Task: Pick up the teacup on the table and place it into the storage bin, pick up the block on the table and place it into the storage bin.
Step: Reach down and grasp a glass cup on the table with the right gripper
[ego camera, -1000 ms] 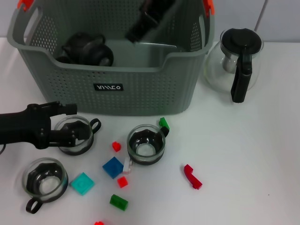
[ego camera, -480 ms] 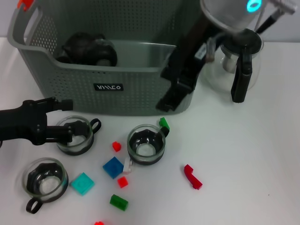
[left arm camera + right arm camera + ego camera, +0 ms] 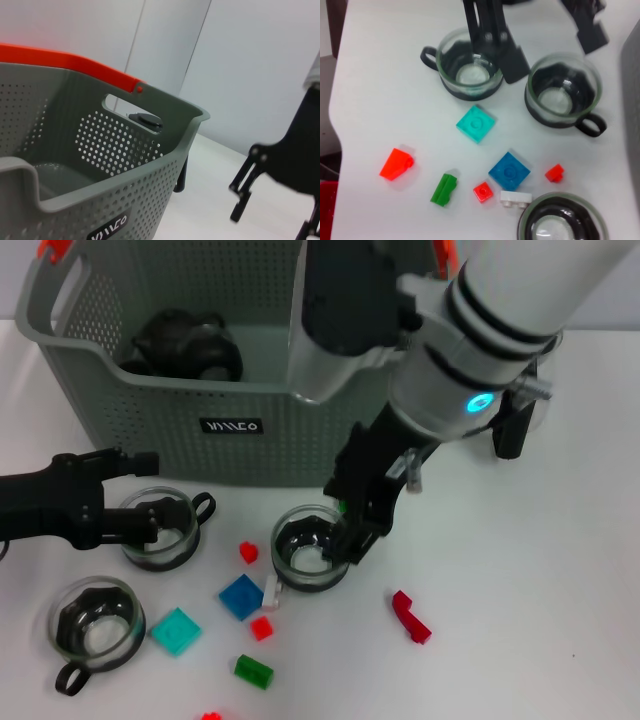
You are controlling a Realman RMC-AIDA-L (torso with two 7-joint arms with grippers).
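- Right gripper [image 3: 350, 540]: black fingers hang over the 3 o'clock rim of the middle glass teacup with black base [image 3: 310, 549]; their spread cannot be told here.
- Left gripper [image 3: 140, 525]: black fingers hang over the far glass teacup with black handle [image 3: 162, 529] at 9 o'clock on the white worktop [image 3: 540, 570]; wide open above the rim, a firm grip is not evident.
- Grey-green perforated storage bin [image 3: 230, 430]: stands at 12 o'clock, with a dark object already inside.
- Third glass teacup [image 3: 95, 623]: lies at 8 o'clock, untouched.
- Blocks: blue square block [image 3: 241, 597], teal flat block [image 3: 176, 631] and red curved block [image 3: 410, 617] lie loose near the cups.
- Step in hand, judged: the approach to teacups. Next, each gripper must close on a rim, lift clear, and carry it over the bin wall.
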